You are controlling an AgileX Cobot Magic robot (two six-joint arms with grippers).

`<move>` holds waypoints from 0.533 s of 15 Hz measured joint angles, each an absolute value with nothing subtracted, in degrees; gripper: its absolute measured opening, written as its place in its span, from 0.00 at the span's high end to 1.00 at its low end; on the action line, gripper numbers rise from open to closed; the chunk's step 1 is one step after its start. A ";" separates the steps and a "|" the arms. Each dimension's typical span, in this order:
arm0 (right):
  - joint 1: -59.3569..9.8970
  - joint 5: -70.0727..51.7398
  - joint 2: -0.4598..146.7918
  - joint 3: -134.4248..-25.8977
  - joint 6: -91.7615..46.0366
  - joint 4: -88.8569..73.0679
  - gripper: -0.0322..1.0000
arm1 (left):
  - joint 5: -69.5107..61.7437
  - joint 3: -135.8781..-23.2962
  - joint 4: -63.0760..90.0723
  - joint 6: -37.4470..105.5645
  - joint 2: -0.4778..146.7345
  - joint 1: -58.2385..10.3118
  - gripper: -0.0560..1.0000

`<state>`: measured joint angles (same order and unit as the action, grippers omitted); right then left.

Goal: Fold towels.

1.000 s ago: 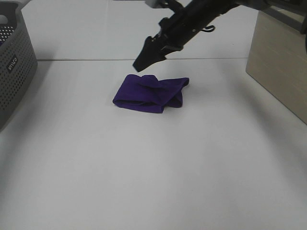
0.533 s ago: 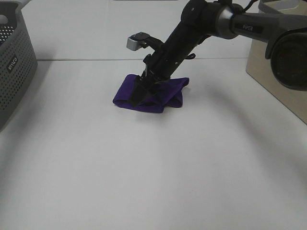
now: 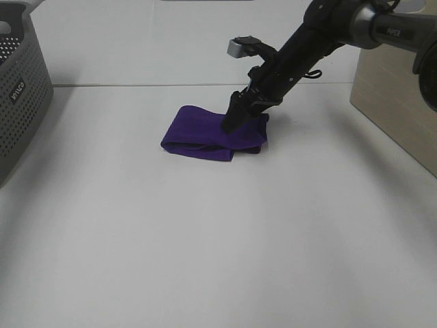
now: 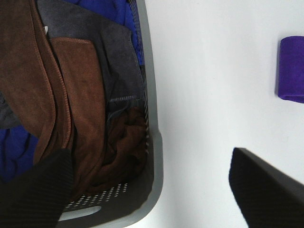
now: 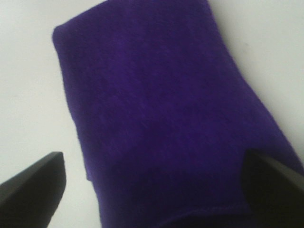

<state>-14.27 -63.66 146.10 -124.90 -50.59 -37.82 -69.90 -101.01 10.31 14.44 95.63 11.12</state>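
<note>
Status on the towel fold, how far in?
Mostly folded: the purple towel lies as a compact, flat-topped bundle on the table. In hand: the right gripper, jaws spread, sits at its right end. Left: tidying that end. The left gripper hangs open over the grey basket.

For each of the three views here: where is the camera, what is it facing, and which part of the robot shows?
Exterior high: mounted high, facing the white table; right arm reaches the purple towel.
Left wrist: above the gray basket of cloths; fingertips show.
Right wrist: close over the towel; fingertips wide apart.
Shared: all three show the towel.
</note>
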 joint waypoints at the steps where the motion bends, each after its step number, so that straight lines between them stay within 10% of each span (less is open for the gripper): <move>1: -12.89 -64.11 146.10 -124.90 -49.56 -37.82 0.04 | -69.90 -101.01 10.31 14.44 95.63 11.12 0.17; 8: -11.06 -69.16 130.41 -124.90 -34.55 -31.86 0.04 | -69.90 -101.01 9.85 15.58 95.63 11.12 0.17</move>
<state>-11.06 -69.16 130.41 -124.90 -34.55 -31.86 -69.90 -101.01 9.85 15.58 95.63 11.12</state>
